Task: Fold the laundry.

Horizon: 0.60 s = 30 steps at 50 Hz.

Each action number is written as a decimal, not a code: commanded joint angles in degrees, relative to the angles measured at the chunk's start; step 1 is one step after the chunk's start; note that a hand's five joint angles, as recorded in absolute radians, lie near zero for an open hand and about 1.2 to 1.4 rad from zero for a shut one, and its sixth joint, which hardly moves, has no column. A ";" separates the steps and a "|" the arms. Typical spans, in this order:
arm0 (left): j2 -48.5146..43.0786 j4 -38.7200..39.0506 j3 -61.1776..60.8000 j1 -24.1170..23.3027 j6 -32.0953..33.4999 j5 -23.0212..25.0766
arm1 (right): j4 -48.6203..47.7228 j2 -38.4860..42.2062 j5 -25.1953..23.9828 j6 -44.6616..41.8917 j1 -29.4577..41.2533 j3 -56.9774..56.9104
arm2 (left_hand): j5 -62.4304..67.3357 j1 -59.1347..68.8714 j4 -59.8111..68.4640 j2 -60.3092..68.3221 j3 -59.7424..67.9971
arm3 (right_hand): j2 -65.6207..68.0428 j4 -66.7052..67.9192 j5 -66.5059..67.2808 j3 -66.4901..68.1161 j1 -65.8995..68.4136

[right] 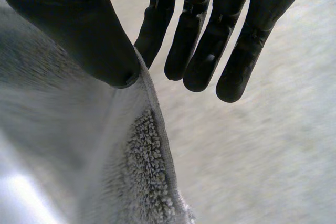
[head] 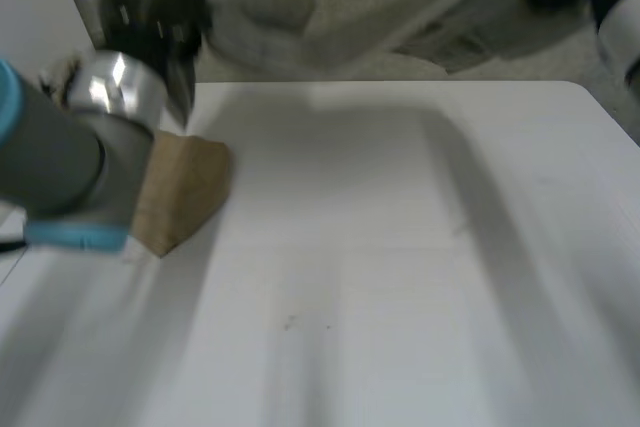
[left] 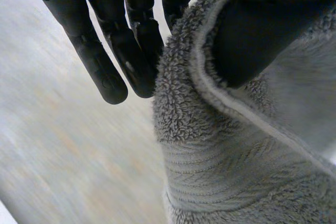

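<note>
White table (head: 400, 277) up front, with a tan-brown folded thing (head: 190, 187) near its left side, tucked partly under the left arm (head: 60, 162). Cloth or paper, can't tell. Past the far edge a grey fleecy towel (head: 330, 7) is a pale blur up in the air, greyish wall (head: 520, 42) behind it. Closer in, the left hand (left: 131, 40) has the towel's hem pinched between thumb and straight fingers. Same deal with the right hand (right: 210, 40): thumb pressed onto the towel's edge, straight fingers on the other side.

Folded item (head: 190, 189) on table (head: 400, 277) under left arm (head: 50, 162), towel (left: 220, 171) in left hand (left: 252, 35) and right hand (right: 79, 24)
</note>
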 commanded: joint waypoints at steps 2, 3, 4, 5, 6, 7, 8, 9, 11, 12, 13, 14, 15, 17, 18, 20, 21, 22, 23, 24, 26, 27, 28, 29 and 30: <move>-2.51 -0.09 -16.10 -0.24 0.45 0.40 | 4.01 -3.30 -6.79 -9.54 -1.08 22.69 | 15.37 14.84 11.15 11.44 11.61 | 12.50 11.88 13.17 12.42 23.15; -4.35 -0.18 -17.15 -0.50 0.71 0.32 | 4.80 -2.60 -6.88 -12.69 -1.35 25.93 | 15.37 14.84 11.15 11.44 11.61 | 12.50 11.88 13.17 12.42 23.15; -5.06 -0.18 -17.59 -0.68 0.63 0.32 | 5.15 -1.99 -6.88 -14.21 -1.44 27.18 | 15.37 14.84 11.15 11.44 11.61 | 12.50 11.88 13.17 12.42 23.15; -5.85 -0.35 -17.77 -0.77 0.63 0.14 | 5.50 -1.20 -6.70 -15.53 -1.61 28.24 | 15.37 14.84 11.15 11.44 11.61 | 12.50 11.88 13.17 12.42 23.15; -6.30 -0.44 -17.95 -0.86 0.54 0.14 | 5.94 0.72 -6.53 -18.24 -1.96 30.25 | 14.90 14.36 10.67 10.97 11.13 | 12.50 11.88 13.17 12.42 23.15; -7.52 -0.79 -18.30 -0.86 0.63 0.14 | 6.21 1.79 -6.44 -19.57 -2.22 30.88 | 10.73 10.19 6.50 6.80 6.96 | 12.50 11.88 13.17 12.42 23.15; -7.79 -1.14 -18.39 -0.86 0.72 0.14 | 6.82 3.10 -6.35 -21.15 -2.66 31.49 | 7.52 6.98 3.29 3.59 3.76 | 12.50 11.88 13.17 12.42 23.15; -8.23 -1.49 -18.47 -0.86 0.72 0.14 | 7.35 4.16 -6.18 -22.47 -3.28 32.28 | 3.83 3.29 -0.40 -0.10 0.06 | 12.50 11.88 13.17 12.42 23.15; -9.72 -2.64 -18.39 -0.77 0.63 0.14 | 7.44 4.87 -6.09 -22.75 -4.07 32.73 | -5.10 -5.64 -9.33 -9.03 -8.87 | 12.50 11.88 13.17 12.42 23.15; -10.25 -2.99 -18.30 -0.68 0.63 0.14 | 7.35 5.48 -6.00 -22.31 -4.77 32.90 | -7.62 -8.16 -11.85 -11.55 -11.39 | 12.50 11.88 13.17 12.42 23.15; -10.78 -3.60 -18.21 -0.59 0.63 0.14 | 7.35 5.66 -6.00 -22.05 -5.12 32.99 | -16.14 -16.68 -20.37 -20.07 -19.91 | 12.50 11.88 13.17 12.42 23.15; -10.87 -3.78 -18.21 -0.42 0.63 0.14 | 7.27 5.75 -6.09 -21.78 -5.39 32.99 | -21.39 -21.93 -25.62 -25.32 -25.15 | 12.50 11.88 13.17 12.42 23.15; -10.96 -4.22 -18.30 -0.33 0.63 0.14 | 7.18 5.93 -6.18 -20.91 -5.74 32.99 | -29.27 -29.81 -33.50 -33.20 -33.03 | 12.50 11.88 13.17 12.42 23.15; -10.96 -4.92 -18.47 -0.24 0.72 0.14 | 7.00 6.10 -6.26 -19.59 -6.01 32.82 | -41.71 -42.25 -45.94 -45.64 -45.48 | 12.50 11.88 13.17 12.42 23.15; -10.96 -5.19 -18.56 -0.16 0.72 0.14 | 6.74 6.37 -6.26 -18.02 -6.18 32.64 | -45.29 -45.83 -49.52 -49.22 -49.06 | 12.50 11.88 13.17 12.42 23.15; -10.96 -6.15 -18.65 0.02 0.72 -0.12 | 5.95 6.37 -6.18 -16.16 -6.36 32.55 | -52.01 -52.55 -56.24 -55.94 -55.78 | 12.50 11.88 13.17 12.42 23.15; -10.96 -6.50 -18.83 0.11 0.72 -0.21 | 5.51 6.37 -6.18 -15.37 -6.53 32.64 | -52.06 -52.59 -56.28 -55.99 -55.82 | 12.50 11.88 13.17 12.42 23.15; -10.96 -6.77 -18.91 0.20 0.72 -0.39 | 4.72 6.37 -6.09 -14.23 -6.88 32.73 | -52.06 -52.60 -56.28 -55.99 -55.82 | 12.50 11.88 13.17 12.42 23.15; -10.87 -7.47 -19.09 0.46 0.54 -0.56 | 4.37 6.37 -6.18 -13.79 -7.06 32.82 | -52.06 -52.60 -56.28 -55.99 -55.82 | 12.50 11.88 13.17 12.42 23.15; -10.78 -7.74 -19.18 0.72 0.45 -0.65 | 4.19 6.28 -6.18 -13.61 -7.15 32.99 | -52.06 -52.60 -56.28 -55.99 -55.82 | 12.50 11.88 13.17 12.42 23.15; -10.61 -8.79 -19.62 2.29 0.10 -0.91 | 3.93 6.37 -6.18 -13.08 -7.24 33.17 | -51.89 -52.43 -56.12 -55.82 -55.66 | 12.50 11.88 13.17 12.42 23.15; -10.52 -9.14 -19.70 2.92 0.01 -1.18 | 3.84 6.37 -6.26 -12.99 -7.24 33.17 | -51.72 -52.26 -55.95 -55.65 -55.49 | 12.50 11.88 13.17 12.42 23.15; -10.43 -9.49 -19.88 3.27 -0.16 -1.53 | 3.66 6.37 -6.26 -12.99 -7.24 33.43 | -51.72 -52.26 -55.95 -55.65 -55.49 | 12.50 11.88 13.17 12.42 23.15; -10.26 -10.11 -20.14 4.06 -0.16 -2.49 | 3.49 6.37 -6.26 -12.99 -7.24 33.61 | -51.22 -51.76 -55.45 -55.15 -54.99 | 12.50 11.88 13.17 12.42 23.15; -10.26 -10.29 -20.15 4.15 -0.16 -3.02 | 3.40 6.37 -6.18 -12.99 -7.24 33.87 | -51.22 -51.75 -55.44 -55.15 -54.98 | 12.50 11.88 13.17 12.42 23.15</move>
